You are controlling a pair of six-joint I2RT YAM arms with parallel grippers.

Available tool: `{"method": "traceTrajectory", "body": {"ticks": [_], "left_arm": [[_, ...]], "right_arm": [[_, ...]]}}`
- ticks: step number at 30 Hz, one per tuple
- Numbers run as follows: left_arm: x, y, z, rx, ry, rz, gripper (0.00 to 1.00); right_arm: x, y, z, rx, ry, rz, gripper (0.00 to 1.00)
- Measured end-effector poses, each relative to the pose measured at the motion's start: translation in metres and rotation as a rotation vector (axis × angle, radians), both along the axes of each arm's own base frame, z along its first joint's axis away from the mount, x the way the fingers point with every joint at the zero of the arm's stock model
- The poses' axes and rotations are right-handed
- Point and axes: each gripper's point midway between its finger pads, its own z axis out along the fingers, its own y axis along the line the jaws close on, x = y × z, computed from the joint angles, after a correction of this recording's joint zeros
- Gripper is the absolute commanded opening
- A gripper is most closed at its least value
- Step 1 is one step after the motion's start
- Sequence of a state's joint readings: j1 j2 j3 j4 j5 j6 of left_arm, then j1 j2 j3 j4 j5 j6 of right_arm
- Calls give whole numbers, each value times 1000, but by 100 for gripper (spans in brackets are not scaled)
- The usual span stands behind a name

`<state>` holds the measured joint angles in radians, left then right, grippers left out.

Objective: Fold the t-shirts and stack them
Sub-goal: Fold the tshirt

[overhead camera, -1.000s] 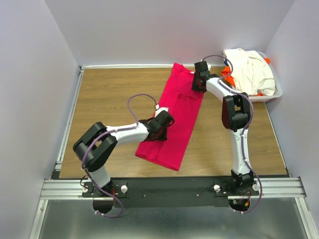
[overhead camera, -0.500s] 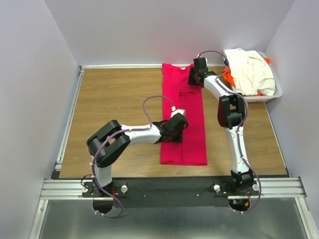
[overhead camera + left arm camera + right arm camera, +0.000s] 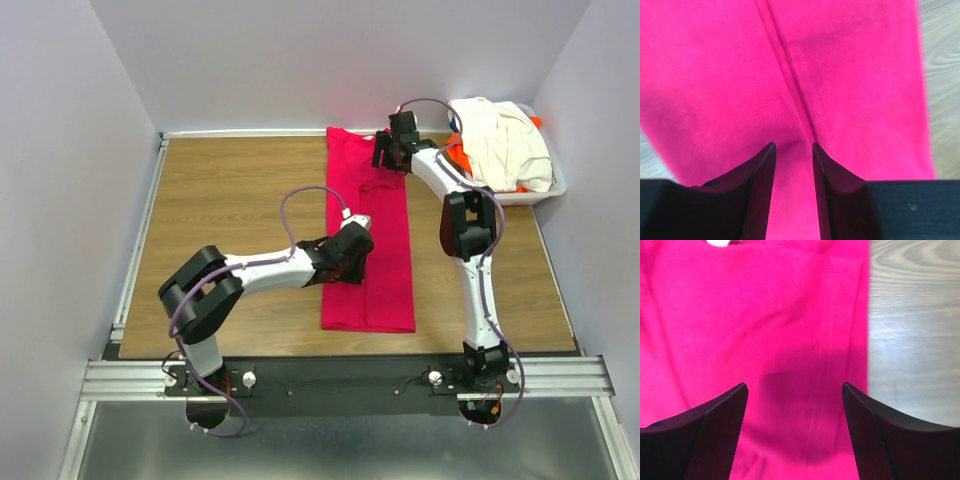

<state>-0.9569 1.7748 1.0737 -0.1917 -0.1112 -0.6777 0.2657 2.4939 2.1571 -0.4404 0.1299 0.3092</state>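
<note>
Well, here is what I see from my console.

Pink shirt (image 3: 388, 285): bright crimson-pink, folded lengthwise into a long narrow strip. It lies flat on the table (image 3: 230, 200), a little right of centre, and runs straight from the far edge towards the near one. Its near end is cut square and its sides are almost parallel.

Surface: smooth cloth. In the left wrist view a dark crease or seam runs down the middle. In the right wrist view twin stitch lines run along the shirt's right edge, with bare wood beside it.

Left gripper (image 3: 793, 145): low over the shirt's left half, about midway along the strip. Its fingers stand a narrow gap apart with the crease running in between them, and I see no cloth pinched.

Right gripper (image 3: 794, 385): above the far part of the shirt, close to its right edge. The jaws are spread wide, with flat pink cloth showing between them, and they hold nothing.

Cream shirt (image 3: 500, 140): crumpled in a heap on top of the basket (image 3: 552, 190) at the far right corner.

Orange shirt (image 3: 458, 160): bunched under the cream one, with only its edges showing.
</note>
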Motion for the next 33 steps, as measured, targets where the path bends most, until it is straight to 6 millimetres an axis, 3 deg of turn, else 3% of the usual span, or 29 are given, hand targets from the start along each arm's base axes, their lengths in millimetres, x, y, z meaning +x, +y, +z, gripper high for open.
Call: {"method": "traceTrajectory", "body": {"ticks": [2, 7, 10, 12, 16, 21, 23, 26, 30, 33], "left_arm": [[1, 2, 15, -16, -21, -4, 43], [7, 5, 57, -85, -86, -2, 32], [4, 11, 56, -89, -84, 3, 23], [-3, 18, 46, -69, -64, -2, 21], [-25, 34, 16, -10, -2, -22, 17], [-63, 32, -4, 22, 47, -87, 13], [-76, 31, -11, 26, 68, -106, 12], [-92, 34, -22, 35, 96, -118, 12], [-94, 30, -22, 6, 97, -110, 12], [-94, 27, -22, -11, 98, -109, 12]], "right_arm": [[-5, -2, 14, -4, -2, -2, 83], [-35, -12, 76, 9, -45, -16, 70], [-66, -19, 117, 45, -84, -36, 60], [-90, -24, 129, 61, -87, -46, 58], [-149, -31, 103, 72, -4, -66, 53], [-219, -32, 48, 60, 151, -77, 50], [-242, -32, 41, 67, 175, -79, 50], [-271, -32, 49, 96, 159, -75, 49], [-291, -36, 58, 134, 120, -87, 49], [-301, -38, 46, 137, 142, -98, 49]]}}
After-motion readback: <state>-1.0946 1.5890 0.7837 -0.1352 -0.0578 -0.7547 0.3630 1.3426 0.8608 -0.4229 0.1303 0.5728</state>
